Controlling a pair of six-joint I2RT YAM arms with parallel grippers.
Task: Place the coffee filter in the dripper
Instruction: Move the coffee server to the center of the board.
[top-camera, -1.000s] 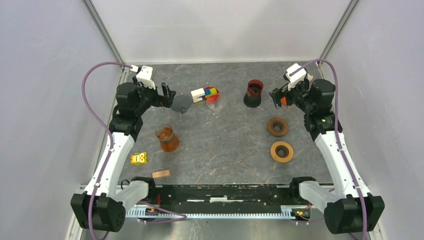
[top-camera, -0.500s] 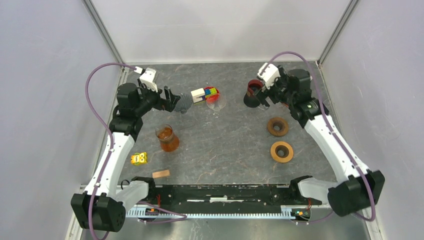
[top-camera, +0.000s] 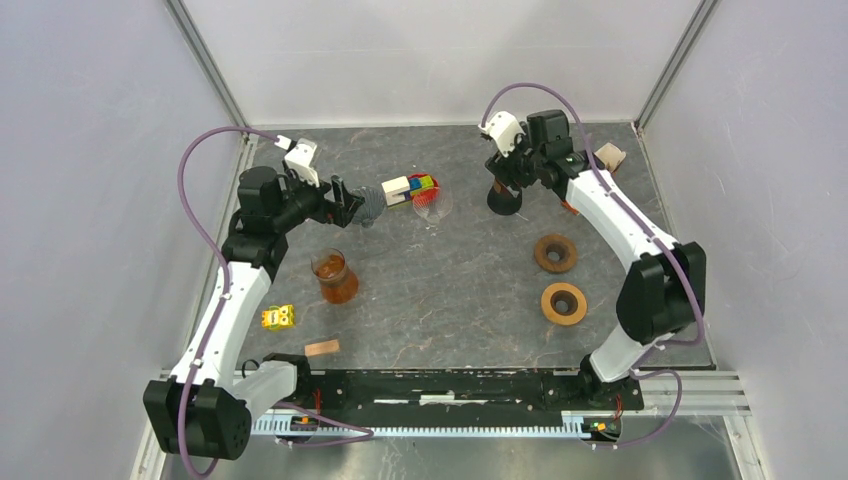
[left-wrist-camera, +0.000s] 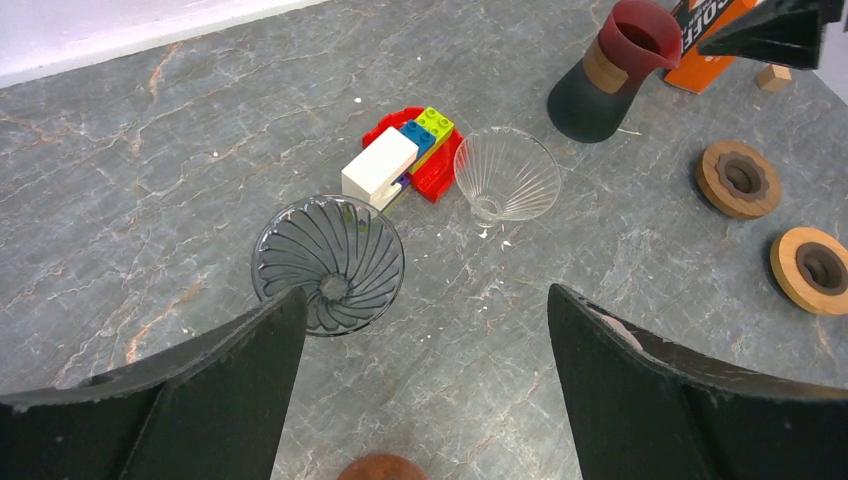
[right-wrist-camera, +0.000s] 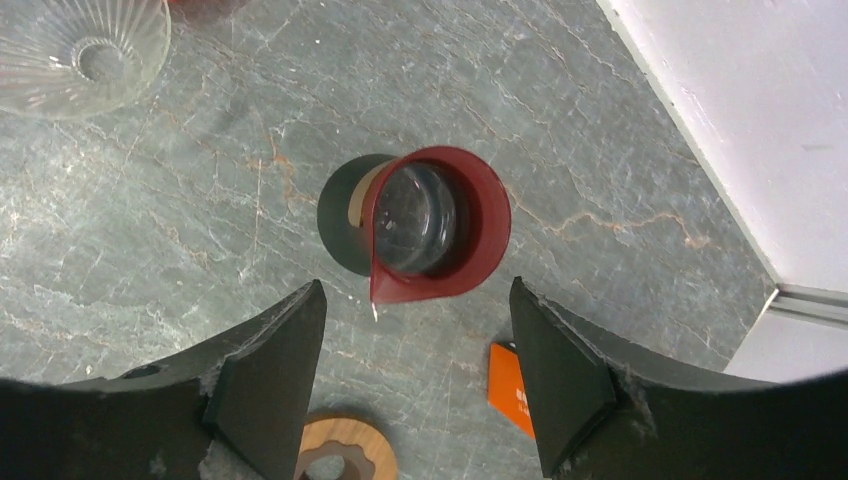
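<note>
Hovering just short of grey ribbed dripper (left-wrist-camera: 328, 262): left gripper (left-wrist-camera: 422, 300), jaws wide apart, empty. Dripper upright on counter (left-wrist-camera: 150, 150), just left of toy bricks (left-wrist-camera: 405, 158). Clear ribbed cone (left-wrist-camera: 505, 175) just right of bricks. Right gripper (right-wrist-camera: 415, 290) above red funnel (right-wrist-camera: 437, 220) on black jug (right-wrist-camera: 340, 215), well right of bricks; jaws apart, holding nothing.

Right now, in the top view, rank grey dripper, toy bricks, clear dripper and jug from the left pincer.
1. Grey dripper, at the left pincer.
2. Toy bricks, just beyond.
3. Clear dripper, right of bricks.
4. Jug, far right.
</note>
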